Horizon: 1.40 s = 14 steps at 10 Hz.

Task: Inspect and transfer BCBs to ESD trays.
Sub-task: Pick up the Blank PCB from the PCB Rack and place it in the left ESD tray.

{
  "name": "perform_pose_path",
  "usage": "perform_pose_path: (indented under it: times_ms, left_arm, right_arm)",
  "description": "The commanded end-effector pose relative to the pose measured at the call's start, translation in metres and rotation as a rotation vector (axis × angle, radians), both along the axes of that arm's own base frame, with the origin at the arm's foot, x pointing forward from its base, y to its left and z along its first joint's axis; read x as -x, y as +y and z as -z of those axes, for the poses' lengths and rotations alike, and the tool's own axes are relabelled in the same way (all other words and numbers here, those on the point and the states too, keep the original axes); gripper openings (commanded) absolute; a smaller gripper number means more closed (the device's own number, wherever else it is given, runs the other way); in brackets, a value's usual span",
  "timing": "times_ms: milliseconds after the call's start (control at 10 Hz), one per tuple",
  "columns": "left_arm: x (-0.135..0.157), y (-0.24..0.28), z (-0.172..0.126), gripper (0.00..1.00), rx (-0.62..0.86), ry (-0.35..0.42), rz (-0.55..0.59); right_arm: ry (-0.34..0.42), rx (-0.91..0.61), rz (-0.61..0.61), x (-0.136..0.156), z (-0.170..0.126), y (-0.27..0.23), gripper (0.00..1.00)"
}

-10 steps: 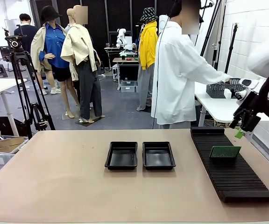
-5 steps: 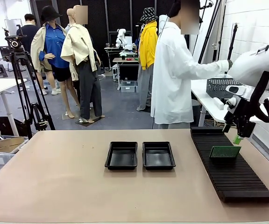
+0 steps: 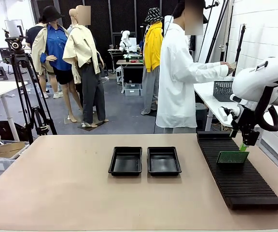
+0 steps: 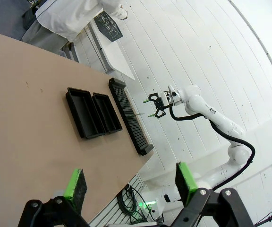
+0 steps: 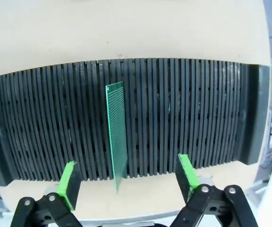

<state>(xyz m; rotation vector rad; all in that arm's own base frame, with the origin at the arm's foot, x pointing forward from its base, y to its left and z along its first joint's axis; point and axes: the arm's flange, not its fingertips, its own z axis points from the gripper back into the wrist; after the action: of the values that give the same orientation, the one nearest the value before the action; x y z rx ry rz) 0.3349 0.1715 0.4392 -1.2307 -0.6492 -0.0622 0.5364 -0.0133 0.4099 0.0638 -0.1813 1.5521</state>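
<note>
My right hand (image 3: 243, 145) hangs spread wide above the BCB (image 3: 232, 157) standing in the slotted rack (image 3: 243, 186) at right. My left hand (image 4: 130, 180) is spread wide too, empty.

BCB (image 5: 118, 137) green, fine dot-grid. Rack (image 5: 192, 113) blk, ribbed. ESD trays (image 3: 125, 162) glossy blk. Tbl (image 3: 57, 183) tan. My pads (image 5: 68, 184) bright green.

The right arm (image 3: 267, 79) reaches in from the right side with its white elbow humped high and its black wrist (image 3: 249, 126) bent steeply down, so the right fingers (image 3: 243, 146) point downward beneath it. Those green-padded fingers stand spread wide and clasp nothing. The left fingers (image 4: 74, 188), raised high and well apart from the right ones, are likewise spread wide and empty.
</note>
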Motion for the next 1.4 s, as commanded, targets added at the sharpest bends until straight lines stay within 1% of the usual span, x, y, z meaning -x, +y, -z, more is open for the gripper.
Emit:
perform_pose_path:
  times_ms: [0, 400, 600, 1000, 1200, 1300]
  left_arm:
    - [0.002, 0.0, -0.002, 1.0, 0.01, -0.001, 0.002]
    - [0.002, 0.0, -0.002, 1.0, 0.01, -0.001, 0.002]
    - [0.002, 0.0, -0.002, 1.0, 0.01, -0.001, 0.002]
    - [0.002, 0.0, -0.002, 1.0, 0.01, -0.001, 0.002]
    - [0.002, 0.0, -0.002, 1.0, 0.01, -0.001, 0.002]
    - [0.002, 0.0, -0.002, 1.0, 0.01, -0.001, 0.002]
  right_arm:
    - [0.001, 0.055, 0.024, 0.001, 0.007, 0.007, 1.0]
    - [0.015, 0.073, 0.034, -0.004, 0.033, 0.011, 1.0]
    - [0.009, 0.077, 0.015, -0.005, 0.039, 0.01, 1.0]
    - [0.038, 0.076, 0.021, -0.011, 0.056, 0.01, 1.0]
    - [0.039, 0.078, 0.02, -0.012, 0.058, 0.011, 1.0]
    - [0.037, 0.08, 0.02, -0.012, 0.058, 0.01, 0.97]
